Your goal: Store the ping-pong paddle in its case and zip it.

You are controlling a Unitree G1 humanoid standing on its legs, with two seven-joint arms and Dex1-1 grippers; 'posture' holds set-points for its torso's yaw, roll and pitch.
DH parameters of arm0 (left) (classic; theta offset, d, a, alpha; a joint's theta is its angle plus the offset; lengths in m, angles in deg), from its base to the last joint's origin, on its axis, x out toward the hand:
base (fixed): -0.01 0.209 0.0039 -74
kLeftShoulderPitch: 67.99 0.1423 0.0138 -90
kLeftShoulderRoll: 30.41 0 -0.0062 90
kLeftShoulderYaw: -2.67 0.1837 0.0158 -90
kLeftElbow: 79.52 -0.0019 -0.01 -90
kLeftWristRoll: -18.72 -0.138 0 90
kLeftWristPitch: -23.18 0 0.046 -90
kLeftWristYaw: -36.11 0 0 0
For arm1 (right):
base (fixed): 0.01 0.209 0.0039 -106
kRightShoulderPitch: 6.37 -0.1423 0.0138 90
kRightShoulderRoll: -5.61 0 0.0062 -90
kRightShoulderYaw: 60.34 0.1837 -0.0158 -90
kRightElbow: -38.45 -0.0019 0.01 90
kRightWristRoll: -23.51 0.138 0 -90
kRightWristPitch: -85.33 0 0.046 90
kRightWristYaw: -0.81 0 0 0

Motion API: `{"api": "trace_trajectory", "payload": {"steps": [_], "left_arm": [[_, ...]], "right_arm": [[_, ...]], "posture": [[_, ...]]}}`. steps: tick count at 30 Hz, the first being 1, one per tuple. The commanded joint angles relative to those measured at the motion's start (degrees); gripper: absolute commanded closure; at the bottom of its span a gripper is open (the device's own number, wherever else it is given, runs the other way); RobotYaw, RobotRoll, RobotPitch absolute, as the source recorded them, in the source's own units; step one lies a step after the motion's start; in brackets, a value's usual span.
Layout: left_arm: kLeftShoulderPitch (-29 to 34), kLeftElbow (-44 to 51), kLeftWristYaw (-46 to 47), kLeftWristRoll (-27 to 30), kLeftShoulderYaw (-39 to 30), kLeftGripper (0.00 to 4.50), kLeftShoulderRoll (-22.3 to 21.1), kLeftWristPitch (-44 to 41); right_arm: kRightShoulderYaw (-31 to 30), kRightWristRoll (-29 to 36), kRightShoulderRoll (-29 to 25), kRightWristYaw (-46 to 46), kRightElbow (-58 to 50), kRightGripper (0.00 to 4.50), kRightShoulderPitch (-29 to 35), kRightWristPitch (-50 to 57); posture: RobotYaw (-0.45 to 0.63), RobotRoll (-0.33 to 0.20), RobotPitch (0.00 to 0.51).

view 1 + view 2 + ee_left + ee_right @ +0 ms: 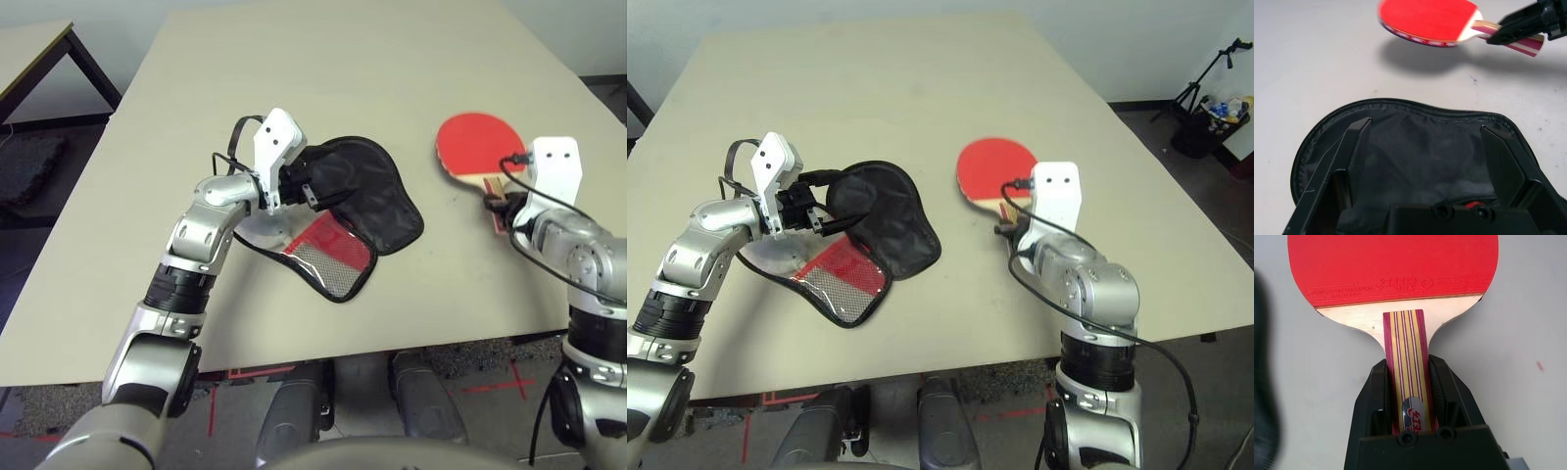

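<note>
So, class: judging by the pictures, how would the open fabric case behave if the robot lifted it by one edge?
The case would probably flop: its flap lies limp and creased on the table. It looks light, thin fabric and mesh. It may slide when the paddle is pushed in.

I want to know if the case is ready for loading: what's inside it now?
The case lies open, showing bare black lining; the left gripper covers part of it.
</note>
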Motion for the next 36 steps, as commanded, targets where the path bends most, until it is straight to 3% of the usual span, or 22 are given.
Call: {"api": "trace_trajectory", "payload": {"steps": [1,11,24,36], "left_arm": [[-0.47,-0.16,-0.01,0.18,-0.62,0.0,0.18,-0.23],[-0.67,-0.56,0.1,-0.02,-1.15,0.0,0.29,-0.09],[-1.74,-1.06,0.59,-0.1,-1.36,0.0,0.98,-0.69],[-0.32,1.88,1.62,0.07,-1.45,0.0,0.83,-1.95]], "right_arm": [[-3.2,1.76,2.04,1.48,-3.15,3.36,-0.89,3.22],[-10.05,2.35,8.98,1.97,-4.52,3.36,-3.41,9.78],[-18.15,0.23,10.66,4.4,2.54,3.36,-5.72,5.79],[-20.32,-2.77,10.96,6.33,11.24,3.36,-5.91,-0.87]], "posture": [[-0.08,0.0,0.151],[-0.07,0.0,0.154],[-0.06,0.0,0.162],[-0.03,0.0,0.165]]}}
